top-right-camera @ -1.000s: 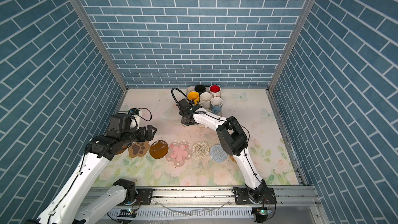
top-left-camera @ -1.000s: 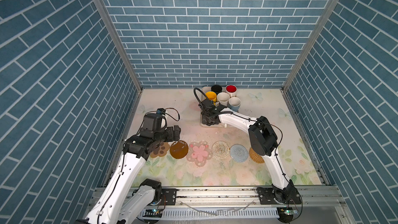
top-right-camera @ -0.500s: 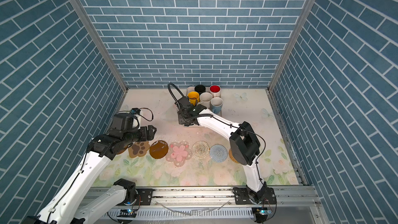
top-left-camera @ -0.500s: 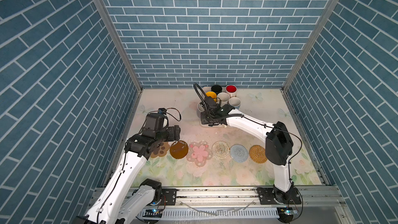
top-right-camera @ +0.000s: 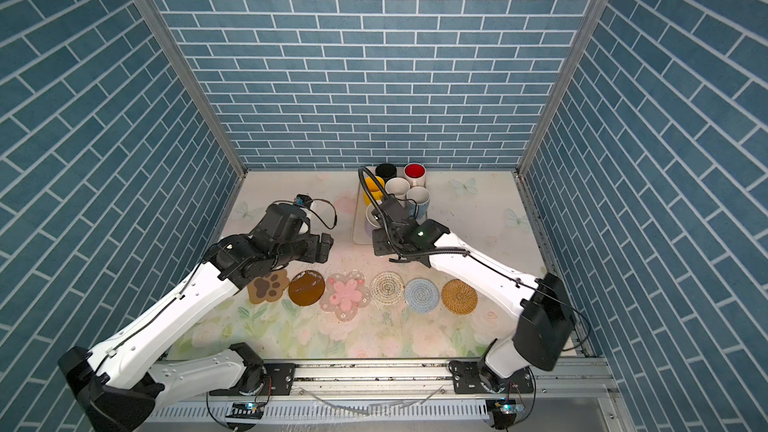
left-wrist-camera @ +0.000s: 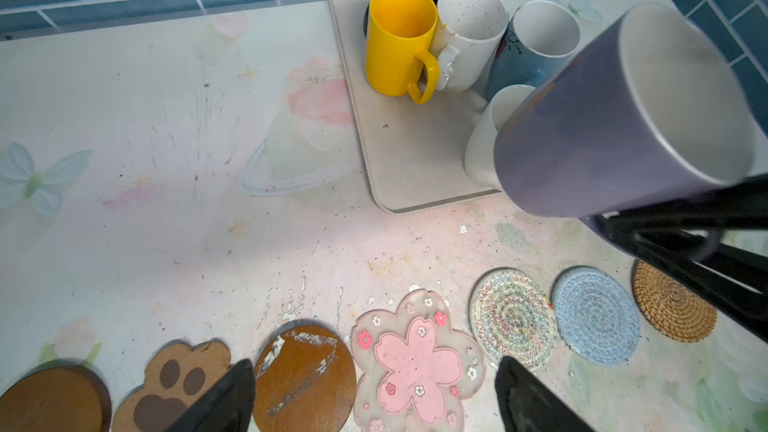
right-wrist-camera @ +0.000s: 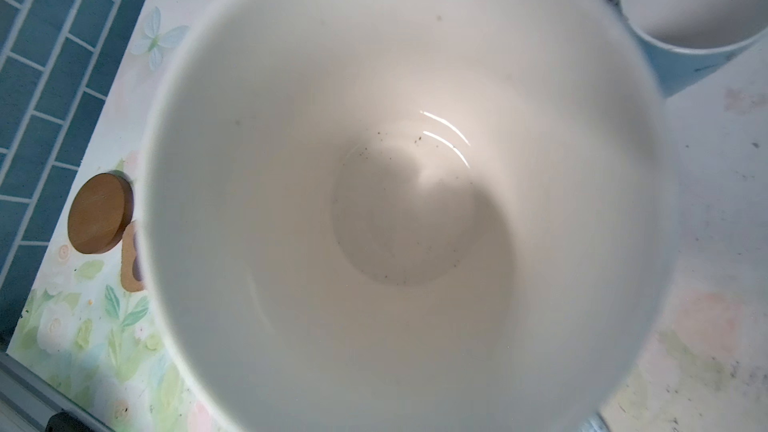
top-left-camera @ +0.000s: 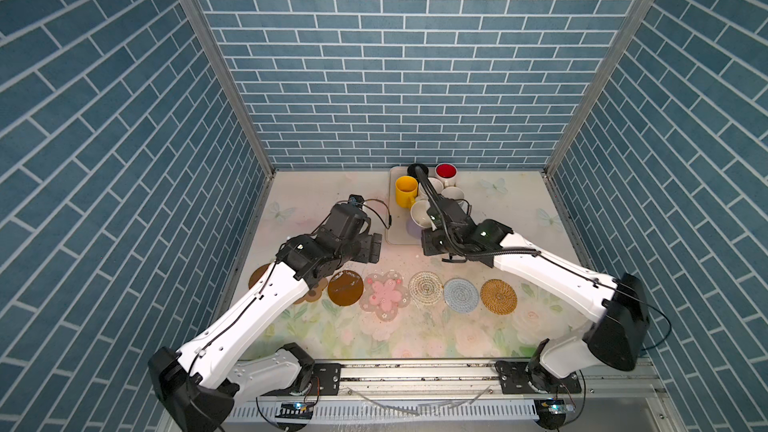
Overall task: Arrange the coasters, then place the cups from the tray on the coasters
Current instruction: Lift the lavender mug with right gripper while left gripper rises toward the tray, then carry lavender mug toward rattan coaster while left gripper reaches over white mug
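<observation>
right gripper (left-wrist-camera: 623,228) is pinched narrow on the handle of the lavender mug (left-wrist-camera: 602,126). the mug looks lifted, hanging over the 6 o'clock edge of the tray (left-wrist-camera: 415,151). my right wrist cam shows pretty much just its white inside. the tray sits at 12 o'clock on the table (top-left-camera: 316,201), and the other six mugs (left-wrist-camera: 399,39) stand on it, bunched toward its far end. left gripper (left-wrist-camera: 374,371) hovers with fingers wide and empty, above the brown disc (left-wrist-camera: 305,376) and flower (left-wrist-camera: 415,363). all seven coasters (top-left-camera: 424,288) lie in one row running 9 to 3 o'clock, on the tray's 6 o'clock side.
</observation>
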